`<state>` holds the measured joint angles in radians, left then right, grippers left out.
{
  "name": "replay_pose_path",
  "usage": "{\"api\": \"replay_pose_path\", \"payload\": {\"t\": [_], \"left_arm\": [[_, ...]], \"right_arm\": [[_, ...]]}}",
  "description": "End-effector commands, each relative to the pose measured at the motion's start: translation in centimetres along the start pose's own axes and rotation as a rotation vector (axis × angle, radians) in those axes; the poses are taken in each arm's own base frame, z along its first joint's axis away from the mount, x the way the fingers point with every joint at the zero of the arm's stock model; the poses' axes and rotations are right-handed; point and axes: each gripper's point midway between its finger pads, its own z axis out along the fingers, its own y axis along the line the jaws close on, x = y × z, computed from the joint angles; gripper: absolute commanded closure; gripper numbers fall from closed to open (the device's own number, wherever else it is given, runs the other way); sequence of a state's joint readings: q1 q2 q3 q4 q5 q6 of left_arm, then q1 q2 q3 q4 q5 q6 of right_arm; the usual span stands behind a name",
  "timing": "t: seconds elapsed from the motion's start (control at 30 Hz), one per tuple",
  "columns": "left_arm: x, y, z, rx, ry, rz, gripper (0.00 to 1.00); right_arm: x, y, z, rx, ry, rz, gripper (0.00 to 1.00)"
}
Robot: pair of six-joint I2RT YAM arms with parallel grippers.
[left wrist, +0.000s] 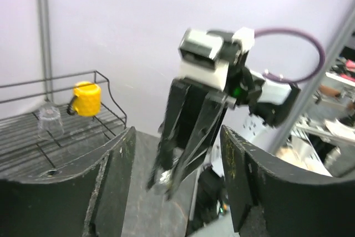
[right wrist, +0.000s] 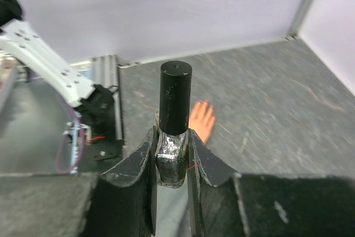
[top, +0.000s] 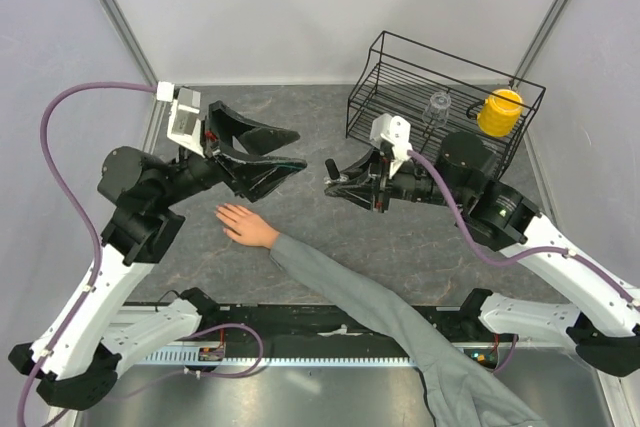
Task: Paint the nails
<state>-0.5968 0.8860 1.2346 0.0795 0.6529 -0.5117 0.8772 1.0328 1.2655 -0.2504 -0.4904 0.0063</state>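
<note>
A bare light-skinned hand (top: 245,224) with a long grey sleeve (top: 380,312) lies flat on the table, fingers pointing left. Its nails are too small to make out. It also shows in the right wrist view (right wrist: 202,118), beyond the bottle. My right gripper (top: 332,185) is shut on a small silvery bottle (right wrist: 171,156) with a tall black cap (right wrist: 176,97), held above the table right of the hand. My left gripper (top: 298,148) is open and empty, above and behind the hand, facing the right gripper. In the left wrist view the bottle (left wrist: 162,177) shows between my open left fingers (left wrist: 113,176).
A black wire rack (top: 400,72) stands at the back right with a yellow cup (top: 499,112) and a clear glass (top: 438,107) in it. Both also show in the left wrist view: cup (left wrist: 86,98), glass (left wrist: 49,120). White walls enclose the grey table (top: 330,237).
</note>
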Motion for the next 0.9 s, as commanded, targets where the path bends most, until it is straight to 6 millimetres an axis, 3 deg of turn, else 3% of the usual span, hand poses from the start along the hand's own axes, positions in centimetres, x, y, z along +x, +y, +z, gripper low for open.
{"api": "replay_pose_path", "payload": {"t": [0.0,0.23,0.4,0.5,0.57,0.63,0.67,0.7,0.73,0.77,0.8,0.83,0.87], "left_arm": [[1.2,4.3,1.5,-0.227,-0.034,0.041,0.35],[3.3,5.8,3.6,-0.339,-0.005,0.059,0.36],[5.4,6.6,4.1,-0.374,0.046,0.019,0.37],[6.1,5.9,4.4,-0.328,0.07,-0.003,0.5],[6.7,5.3,4.8,-0.282,0.091,-0.012,0.71],[7.2,3.3,5.3,-0.162,0.126,-0.008,0.98],[7.9,2.5,5.6,-0.095,0.153,-0.013,0.98],[9.0,-1.1,5.3,0.118,0.226,-0.034,0.98],[8.4,-2.9,5.2,0.26,0.224,-0.027,0.98],[9.4,-4.3,5.1,0.403,0.273,-0.058,0.98],[9.8,-7.4,3.1,0.624,0.355,-0.131,0.98],[9.8,-8.2,2.4,0.702,0.374,-0.144,0.98],[9.1,-8.9,2.1,0.785,0.341,-0.087,0.98]], "right_arm": [[-2.0,-3.0,-0.1,0.158,-0.027,-0.067,1.0],[-2.1,-3.5,0.0,0.181,-0.032,-0.062,1.0],[-2.4,-3.5,-0.1,0.186,-0.039,-0.064,1.0],[-2.6,-3.4,-0.1,0.182,-0.046,-0.061,1.0],[-2.6,-3.3,-0.2,0.178,-0.047,-0.058,1.0],[-2.7,-3.0,-0.3,0.167,-0.052,-0.059,1.0],[-2.7,-2.7,-0.3,0.153,-0.054,-0.058,1.0],[-3.0,-1.7,-0.5,0.1,-0.065,-0.065,1.0],[-3.0,-0.5,-0.5,0.038,-0.069,-0.072,1.0],[-2.8,0.9,-0.6,-0.042,-0.068,-0.083,1.0],[-3.7,3.0,-1.2,-0.144,-0.11,-0.111,1.0],[-3.7,7.6,-2.5,-0.404,-0.124,-0.085,1.0],[-3.2,9.3,-3.2,-0.512,-0.128,-0.045,1.0]]}}
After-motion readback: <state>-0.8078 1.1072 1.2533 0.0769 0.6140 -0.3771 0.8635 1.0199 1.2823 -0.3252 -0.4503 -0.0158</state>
